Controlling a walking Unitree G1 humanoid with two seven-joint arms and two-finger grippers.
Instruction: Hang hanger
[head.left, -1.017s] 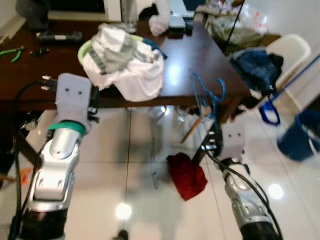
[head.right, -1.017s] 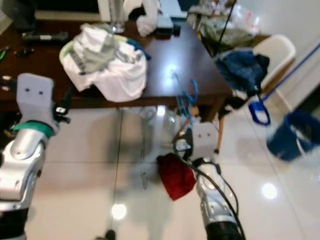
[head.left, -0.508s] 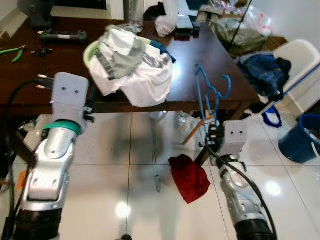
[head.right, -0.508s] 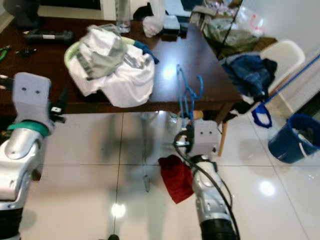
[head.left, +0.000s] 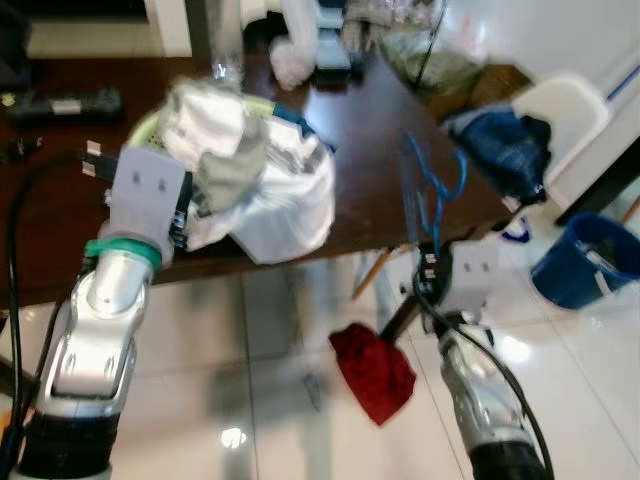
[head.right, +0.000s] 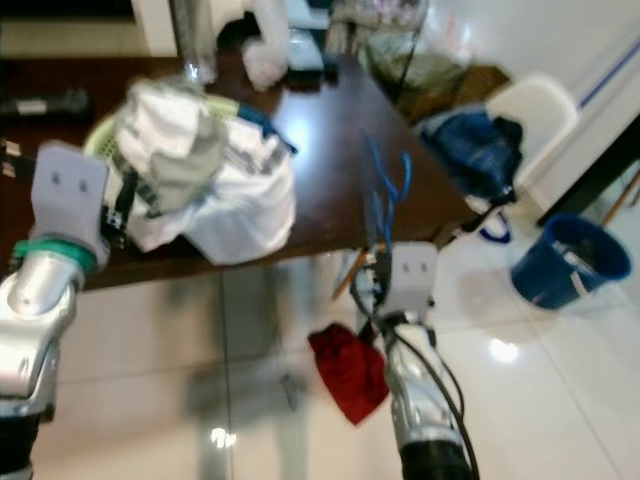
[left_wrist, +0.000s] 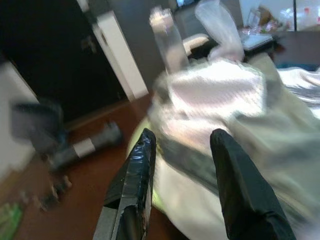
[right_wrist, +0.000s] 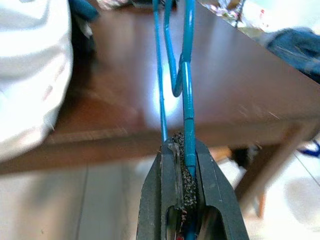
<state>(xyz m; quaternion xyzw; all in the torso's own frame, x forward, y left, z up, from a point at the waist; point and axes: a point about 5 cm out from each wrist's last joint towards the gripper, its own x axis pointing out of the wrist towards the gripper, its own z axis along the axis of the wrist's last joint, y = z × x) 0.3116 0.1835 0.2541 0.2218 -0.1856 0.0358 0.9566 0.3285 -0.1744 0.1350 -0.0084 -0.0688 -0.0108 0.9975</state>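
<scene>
**Hanger upright in the right gripper, no rail yet in sight**

Nearest, on the white tiles, a red cloth (head.left: 375, 372) lies just left of the right arm. Above it the right gripper (right_wrist: 182, 150) is clamped on the blue hanger (head.left: 432, 195); the wrist view has both fingers pressed tight against the wire, with no gap. The hanger's long axis runs straight on from the fingers, up and away, so its hooked end stands over the near right edge of the table (head.left: 360, 140). The right arm is therefore the one that carries the task's thing, and any hanging move would have to lead with that far, upper end.

On the left, the left gripper (left_wrist: 182, 150) is spread apart and holds nothing; it points at the pile of white clothes (head.left: 255, 180) in the basket on the table, very close to it but not plainly touching.

Farther right stand a white chair (head.left: 565, 105) draped with dark blue clothing and a blue bucket (head.left: 590, 260). These blurred frames show nothing plainly fit to hang from, so the robot probably must find one first.
</scene>
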